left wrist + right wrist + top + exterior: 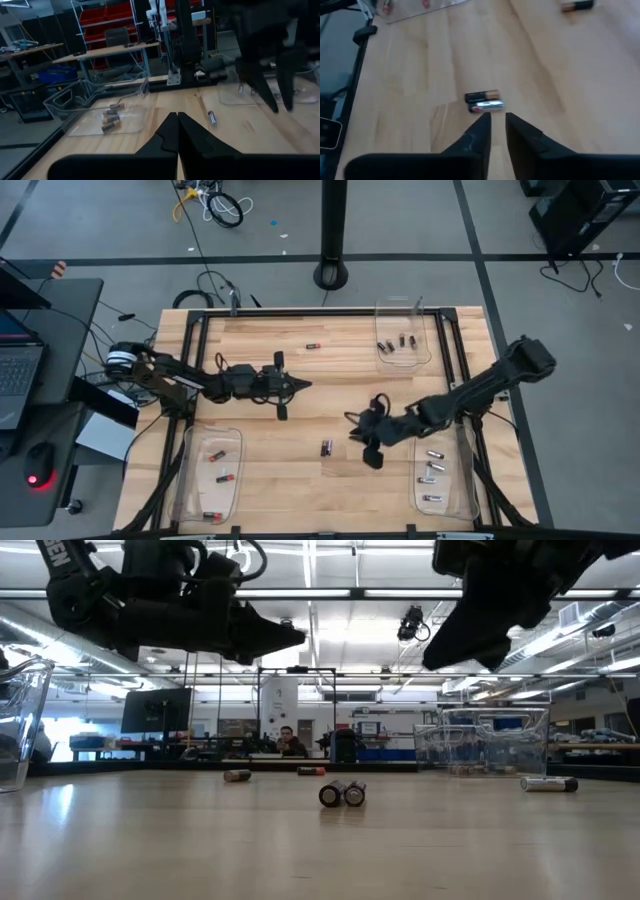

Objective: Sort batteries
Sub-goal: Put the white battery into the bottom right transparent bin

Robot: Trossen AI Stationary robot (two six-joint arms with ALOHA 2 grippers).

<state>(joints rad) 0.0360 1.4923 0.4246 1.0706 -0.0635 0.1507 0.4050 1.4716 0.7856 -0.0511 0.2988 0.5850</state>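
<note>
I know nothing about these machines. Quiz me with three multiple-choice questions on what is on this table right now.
1. Where do the two batteries lying side by side sit?
A. on bare wood mid-table
B. inside a tray
C. between the left fingers

2. How many clear trays are on the table?
A. one
B. three
C. five

3. How do the left gripper's fingers stand?
A. wide apart
B. pressed together, empty
C. clamped on a battery

Answers:
1 A: the right wrist view shows them on the planks just ahead of the right gripper.
2 B: the high view shows the top tray, the bottom-left tray and the bottom-right tray.
3 B: the tips meet with nothing between.
</note>
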